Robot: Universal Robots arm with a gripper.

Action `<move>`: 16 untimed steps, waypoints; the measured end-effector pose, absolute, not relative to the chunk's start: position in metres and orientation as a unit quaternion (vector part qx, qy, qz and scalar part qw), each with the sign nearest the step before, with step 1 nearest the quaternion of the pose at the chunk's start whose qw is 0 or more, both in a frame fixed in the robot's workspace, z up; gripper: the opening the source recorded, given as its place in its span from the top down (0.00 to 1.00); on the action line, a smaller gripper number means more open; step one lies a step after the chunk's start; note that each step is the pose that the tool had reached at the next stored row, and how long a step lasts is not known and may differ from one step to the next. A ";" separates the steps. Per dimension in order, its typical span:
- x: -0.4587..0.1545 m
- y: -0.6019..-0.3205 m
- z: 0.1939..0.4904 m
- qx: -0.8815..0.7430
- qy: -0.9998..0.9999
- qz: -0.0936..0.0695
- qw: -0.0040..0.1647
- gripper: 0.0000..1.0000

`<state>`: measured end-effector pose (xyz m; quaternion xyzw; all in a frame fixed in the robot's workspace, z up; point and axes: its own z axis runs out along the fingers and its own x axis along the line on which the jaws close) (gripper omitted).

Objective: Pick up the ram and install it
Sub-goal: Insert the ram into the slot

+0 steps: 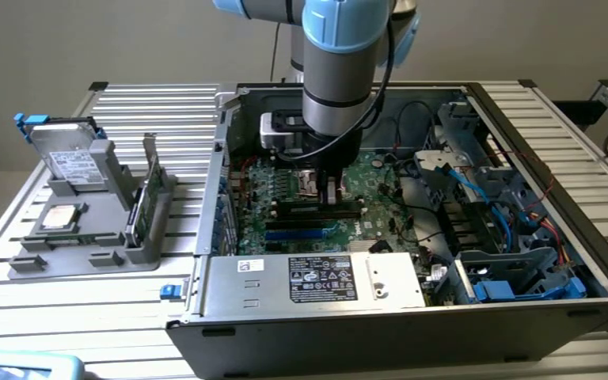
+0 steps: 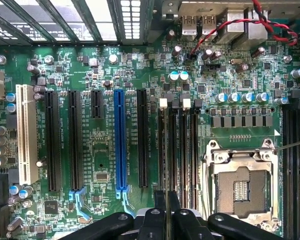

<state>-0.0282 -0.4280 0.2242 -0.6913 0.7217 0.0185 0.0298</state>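
Note:
My gripper (image 1: 331, 192) is down inside the open computer case, just above the black memory slots (image 1: 315, 210) of the green motherboard. In the wrist view its two dark fingertips (image 2: 160, 200) are pressed close together, in line with the first two memory slots (image 2: 168, 150), which lie between the long black expansion slot and the CPU socket (image 2: 240, 187). A thin strip runs from between the fingertips along those slots; I cannot tell whether it is the ram.
The case walls, drive cages and blue and red cables (image 1: 494, 214) crowd the exterior view's right. The power supply (image 1: 315, 279) lies along the near side. A grey rack (image 1: 82, 237) outside the case holds a drive, a chip and a green card with a bracket (image 1: 146, 202).

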 end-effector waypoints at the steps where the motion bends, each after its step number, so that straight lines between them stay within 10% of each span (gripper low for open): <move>1: -0.028 -0.428 0.224 -0.691 0.722 0.018 0.030 0.87; 16: -0.030 -0.427 0.221 -0.690 0.723 0.020 0.031 0.87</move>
